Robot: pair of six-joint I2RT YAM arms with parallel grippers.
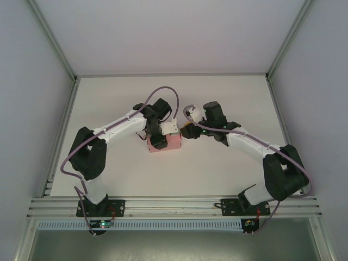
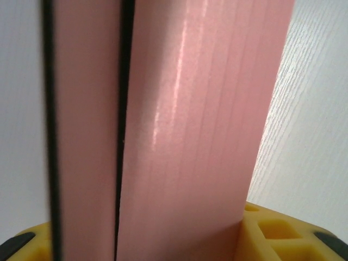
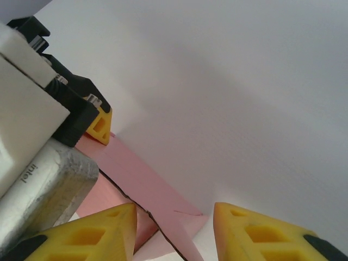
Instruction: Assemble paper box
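One paper box point(image 1: 171, 144) lies at the middle of the table point(image 1: 217, 174). Its long axis runs left to right, with the right end angled slightly away from the arm bases. Two grippers attend it. Your left gripper point(image 2: 163, 247) clamps it from both sides. Your right gripper point(image 3: 174, 231) sits just beside its right end, jaws apart, holding nothing.

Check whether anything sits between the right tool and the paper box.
Nothing visible does. The open right tool faces the paper box directly, its pink card just ahead. The left tool holds the box off to one side.
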